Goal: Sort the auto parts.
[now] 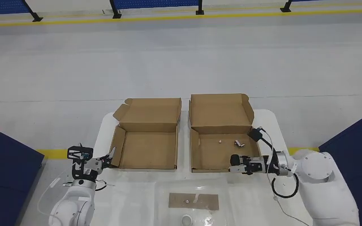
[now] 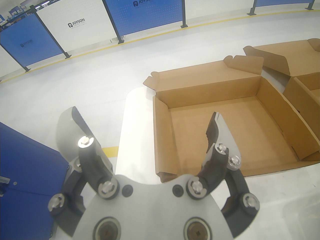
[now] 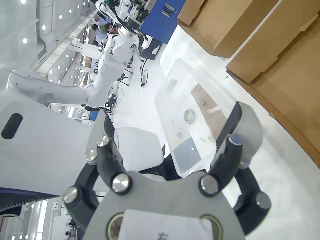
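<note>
Two open cardboard boxes stand side by side on the white table, the left box bare inside. The right box holds two small parts near its back. A clear tray at the table's front holds a metal ring and a small part on a brown card. My left gripper is open beside the left box's front left corner. My right gripper is open at the right box's front wall, pointing toward the tray.
Both box lids lie folded back toward the far table edge. Bare white table runs between the boxes and the tray. Blue partition panels stand across the floor behind.
</note>
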Controlling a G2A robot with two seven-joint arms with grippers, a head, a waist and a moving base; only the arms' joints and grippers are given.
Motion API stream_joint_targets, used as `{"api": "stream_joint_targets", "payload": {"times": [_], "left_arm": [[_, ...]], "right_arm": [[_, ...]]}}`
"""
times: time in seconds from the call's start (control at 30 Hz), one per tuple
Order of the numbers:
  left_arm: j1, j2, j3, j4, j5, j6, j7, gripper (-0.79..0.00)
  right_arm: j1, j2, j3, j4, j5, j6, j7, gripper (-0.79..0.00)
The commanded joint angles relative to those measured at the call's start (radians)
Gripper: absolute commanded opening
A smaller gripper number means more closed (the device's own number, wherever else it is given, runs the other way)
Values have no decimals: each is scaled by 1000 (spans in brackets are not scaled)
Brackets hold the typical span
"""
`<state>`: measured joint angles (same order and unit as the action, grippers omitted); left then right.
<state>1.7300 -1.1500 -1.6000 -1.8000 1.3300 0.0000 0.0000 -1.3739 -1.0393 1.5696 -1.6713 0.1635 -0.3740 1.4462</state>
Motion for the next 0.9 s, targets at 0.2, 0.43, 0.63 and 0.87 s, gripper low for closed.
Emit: {"api": "stream_joint_targets", "payload": {"times": [0.2, 0.43, 0.63, 0.87], "left_arm": [[0, 0, 0, 0, 0, 0, 0, 0], [0, 0, 0, 0, 0, 0, 0, 0], [4, 0, 4, -14, 5, -7, 3, 0], [69, 8, 29, -136, 209, -65, -137, 0]], "right_arm": [[0, 0, 0, 0, -1, 0, 0, 0], [0, 0, 0, 0, -1, 0, 0, 0], [0, 0, 0, 0, -1, 0, 0, 0], [0, 0, 0, 0, -1, 0, 0, 0]]}}
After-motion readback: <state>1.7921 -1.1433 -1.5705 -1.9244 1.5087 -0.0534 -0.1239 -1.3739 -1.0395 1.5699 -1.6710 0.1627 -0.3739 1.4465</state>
